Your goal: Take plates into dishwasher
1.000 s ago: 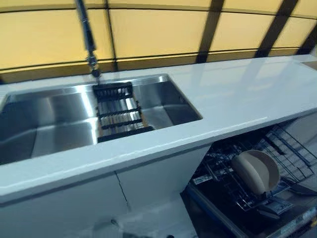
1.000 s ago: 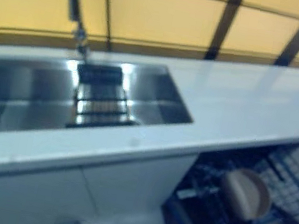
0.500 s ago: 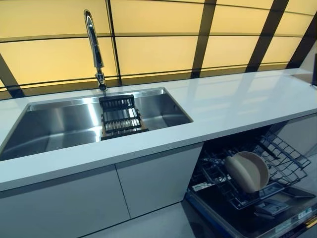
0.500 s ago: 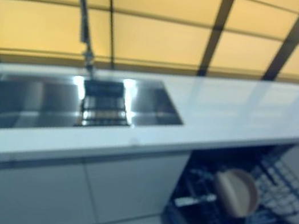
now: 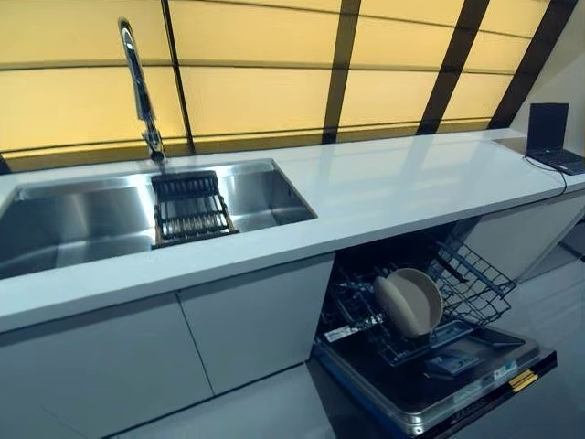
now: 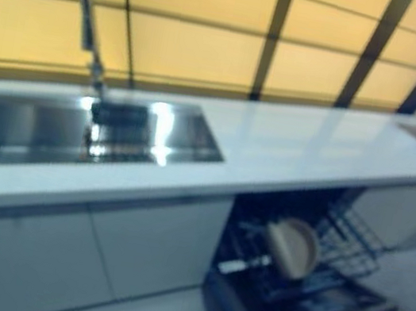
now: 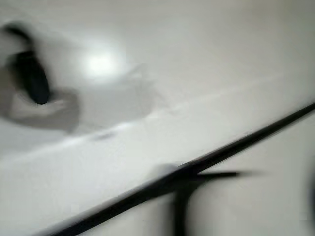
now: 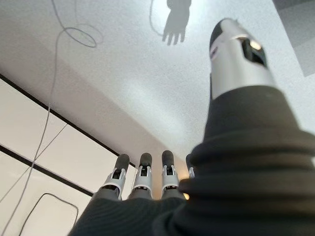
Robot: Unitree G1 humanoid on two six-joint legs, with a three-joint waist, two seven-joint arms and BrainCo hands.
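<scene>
- Long white counter (image 5: 393, 183), running along a wall of yellow panels (image 5: 265, 87) split by dark bars.
- Steel sink (image 5: 82, 215) set into the counter's left part, with tall curved tap (image 5: 139, 87) at its rear edge.
- White cabinet doors (image 5: 183, 343) below the counter, under the sink.
- Open dishwasher (image 5: 430, 338) to the right of the cabinets, door (image 5: 475, 375) folded down flat, wire rack (image 5: 466, 283) pulled out over it.
- Dark slatted drain rack (image 5: 189, 207) inside the sink, just below the tap.
- Beige plates (image 5: 409, 302), standing on edge in the dishwasher's wire rack, close together near its front.
- Dark laptop (image 5: 555, 137) at the counter's far right end, screen upright.
- Right robot hand (image 8: 162, 191), seen only in its own wrist view: fingers (image 8: 141, 174) straight, thumb (image 8: 238, 56) extended apart, holding nothing, pale floor beyond.
- Left robot hand: not seen in any view; left wrist view too blurred to read.
</scene>
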